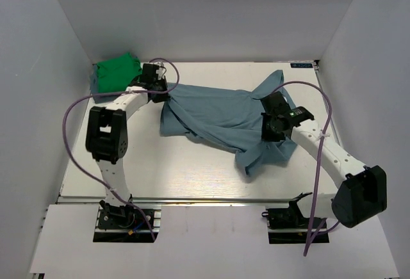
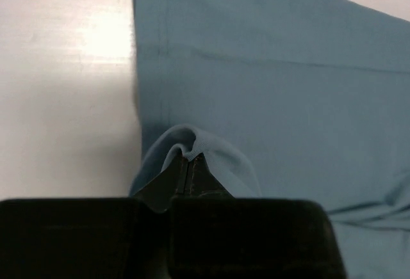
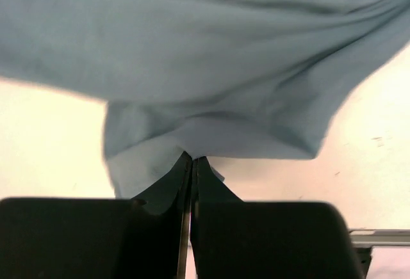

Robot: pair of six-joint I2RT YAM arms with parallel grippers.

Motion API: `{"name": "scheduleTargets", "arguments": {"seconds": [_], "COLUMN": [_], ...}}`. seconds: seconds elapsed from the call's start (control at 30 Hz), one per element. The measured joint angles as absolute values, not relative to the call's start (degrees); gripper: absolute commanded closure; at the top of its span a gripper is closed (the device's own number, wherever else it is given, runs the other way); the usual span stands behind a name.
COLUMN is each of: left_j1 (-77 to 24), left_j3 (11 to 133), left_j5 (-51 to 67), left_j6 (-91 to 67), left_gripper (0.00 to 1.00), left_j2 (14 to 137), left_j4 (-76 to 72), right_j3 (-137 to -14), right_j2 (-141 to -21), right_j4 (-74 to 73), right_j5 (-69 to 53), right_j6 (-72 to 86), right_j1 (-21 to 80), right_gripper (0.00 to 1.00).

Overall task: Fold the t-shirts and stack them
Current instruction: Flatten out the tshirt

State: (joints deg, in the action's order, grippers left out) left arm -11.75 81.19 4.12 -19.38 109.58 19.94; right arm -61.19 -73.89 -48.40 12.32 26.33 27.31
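Blue-grey cotton is pinched between the closed jaws of the left gripper [image 2: 191,159], which holds a small raised fold at the left edge of the blue-grey t-shirt [image 1: 214,116], toward the far left of the table [image 1: 192,176]. The right gripper [image 3: 192,159] is closed tight on another fold of the same shirt, at its right side, so the cloth spreads in wrinkles between the two grippers and one part lies toward the near edge. Beyond the left gripper, the green t-shirt [image 1: 116,71] lies folded in the far left corner, with that gripper between it and the blue-grey one.
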Motion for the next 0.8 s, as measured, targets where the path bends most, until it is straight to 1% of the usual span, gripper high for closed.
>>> {"name": "scheduleTargets", "arguments": {"seconds": [0.13, 0.23, 0.27, 0.37, 0.43, 0.47, 0.6, 0.8], "left_j1": [-11.77, -11.77, -11.77, -11.77, -11.77, -11.77, -11.73, -11.68], "left_j3": [88.79, 92.01, 92.66, 95.18, 96.12, 96.42, 95.64, 83.26], "left_j5": [3.92, 3.86, 3.86, 3.97, 4.25, 4.34, 4.16, 4.78], "left_j6": [-20.67, -21.32, -21.58, -22.46, -22.22, -22.13, -21.67, -21.37], "left_gripper": [1.0, 0.99, 0.9, 0.51, 0.36, 0.01, 0.0, 0.0], "left_j2": [119.24, 123.61, 124.46, 126.43, 126.72, 126.72, 125.91, 117.54], "left_j4": [19.77, 19.81, 19.79, 20.1, 19.97, 19.75, 18.79, 16.62], "right_j3": [-61.23, -62.15, -62.74, -64.97, -66.04, -66.3, -66.87, -68.12], "right_j2": [-75.7, -77.82, -78.74, -81.84, -83.44, -84.12, -86.91, -92.03], "right_j4": [-44.23, -40.4, -39.16, -35.44, -33.12, -32.23, -29.89, -28.47], "right_j5": [18.33, 22.39, 23.31, 26.17, 27.62, 28.21, 28.75, 26.13], "right_j6": [25.67, 25.1, 24.91, 24.62, 24.64, 24.67, 24.64, 23.83], "right_j1": [24.12, 21.19, 20.08, 16.51, 14.28, 13.26, 9.89, 8.19], "right_gripper": [1.0, 1.0, 1.0, 1.0, 1.0, 1.0, 1.0, 1.0]}}
